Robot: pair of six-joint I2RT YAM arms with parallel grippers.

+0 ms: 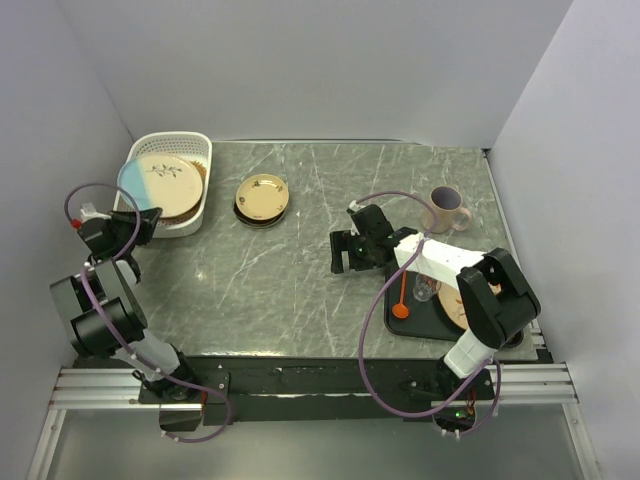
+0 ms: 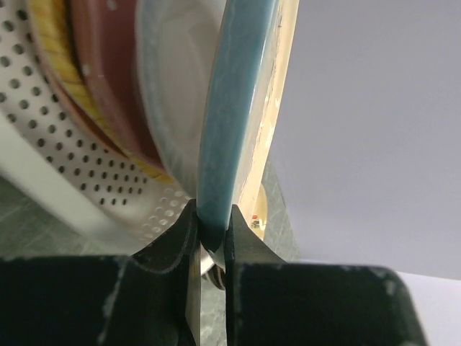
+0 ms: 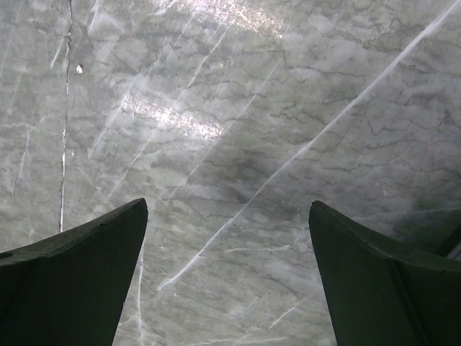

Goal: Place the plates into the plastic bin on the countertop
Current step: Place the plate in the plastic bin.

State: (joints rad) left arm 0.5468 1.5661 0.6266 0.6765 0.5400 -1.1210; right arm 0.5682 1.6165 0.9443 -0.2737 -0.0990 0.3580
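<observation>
Top external view, left to right. Left gripper (image 1: 145,220) is clamped on the near-left rim of the blue-and-cream plate (image 1: 165,185). That plate lies over other plates (image 2: 101,86) inside the plastic bin (image 1: 205,150) at the far left of the countertop (image 1: 300,290). The left wrist view shows both jaws pinching the blue edge, the bin's perforated wall just beside it.

Judged step: setting this plate into the bin, with the release not yet made. The next move calls for parting the jaws and drawing back clear of the bin's rim without dragging the plate out.

Right of the bin a small tan dark-rimmed plate (image 1: 261,196), seemingly stacked on another, sits on the countertop and is probably the next pick. Right gripper (image 1: 346,258), jaws wide and empty, hovers above bare marble near centre.

At far right stand a mug (image 1: 445,208) and a black tray (image 1: 412,328) holding a glass (image 1: 425,290) and an orange item (image 1: 400,310). The right arm (image 1: 450,262) hides part of the tray, but a tan plate can be seen lying there.
</observation>
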